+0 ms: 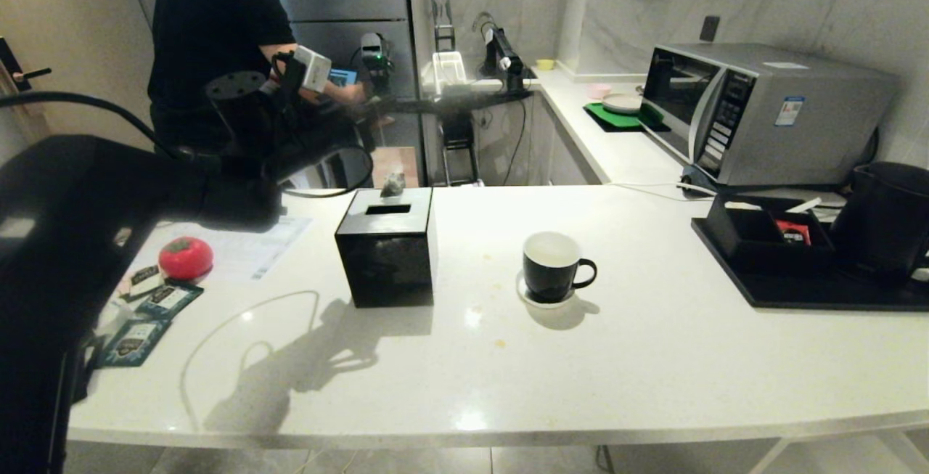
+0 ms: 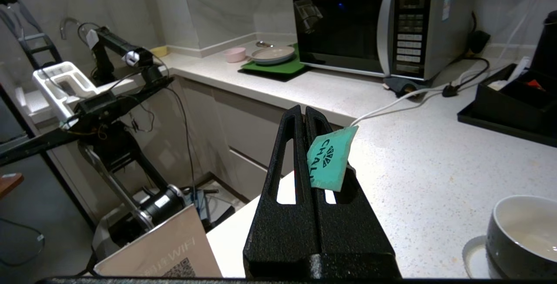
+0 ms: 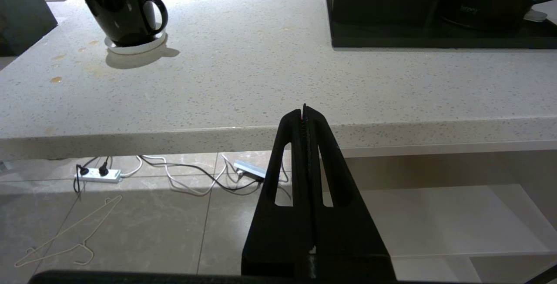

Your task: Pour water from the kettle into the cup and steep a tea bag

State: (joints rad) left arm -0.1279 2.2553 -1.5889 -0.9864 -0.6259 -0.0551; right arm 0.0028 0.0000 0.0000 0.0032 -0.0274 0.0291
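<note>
My left gripper point(image 2: 304, 109) is shut on a teal paper tag point(image 2: 330, 160) printed with dark letters, held over the back left part of the white counter point(image 1: 653, 358). The tea bag's grey pouch shows just behind the black box. Its string is barely visible. The black cup point(image 1: 551, 267) with a white inside stands on its white saucer point(image 1: 541, 301) mid-counter, to the right of my left gripper; I cannot make out water in it. The black kettle point(image 1: 889, 220) sits at the far right. My right gripper point(image 3: 304, 108) hangs shut and empty below the counter's front edge.
A black cube box point(image 1: 388, 249) with a slot stands left of the cup. A black tray point(image 1: 798, 289) carries the kettle and an organiser with a red packet point(image 1: 791, 231). Behind it is a microwave point(image 1: 762, 111). A red round object point(image 1: 186, 258) and teal sachets point(image 1: 145, 314) lie far left. A person point(image 1: 210, 38) stands behind.
</note>
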